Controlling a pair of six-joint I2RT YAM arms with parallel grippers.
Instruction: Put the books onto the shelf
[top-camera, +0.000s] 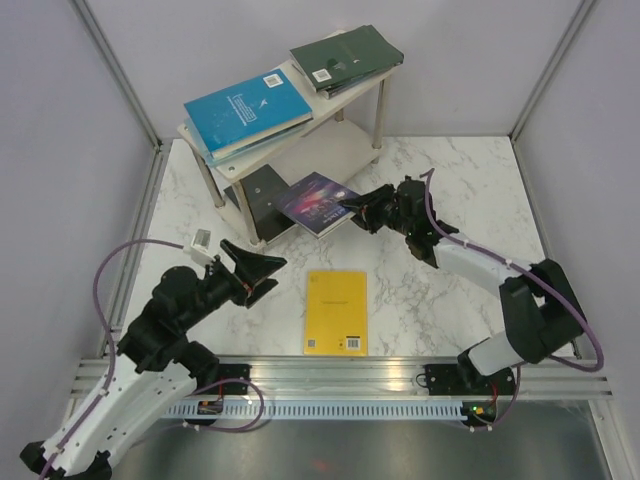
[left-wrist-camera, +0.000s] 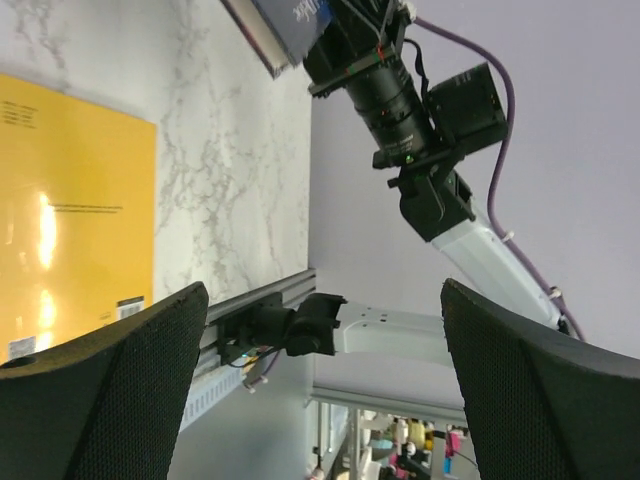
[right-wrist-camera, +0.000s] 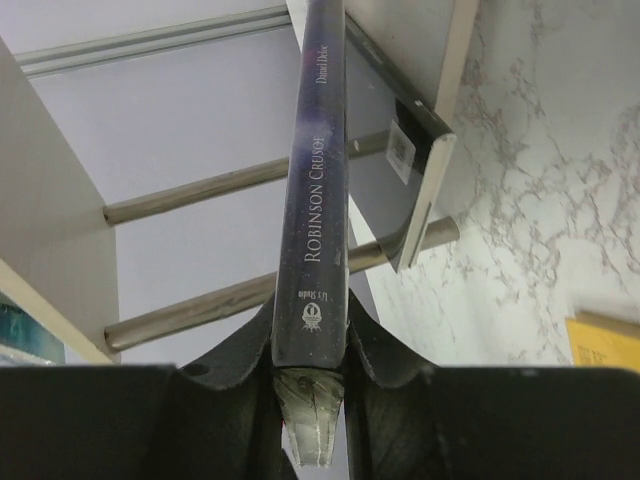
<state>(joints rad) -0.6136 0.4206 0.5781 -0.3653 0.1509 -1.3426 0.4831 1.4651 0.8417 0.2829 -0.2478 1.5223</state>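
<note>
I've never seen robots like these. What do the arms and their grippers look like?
The left arm and right arm are white tubes linked by chunky black joints. A purple cable loops along each one. The left gripper and right gripper each have two broad black fingers. The left one's fingers show a fine mesh-like texture.

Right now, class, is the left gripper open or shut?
Open: the left gripper has its fingers spread wide, nothing between them.
</note>
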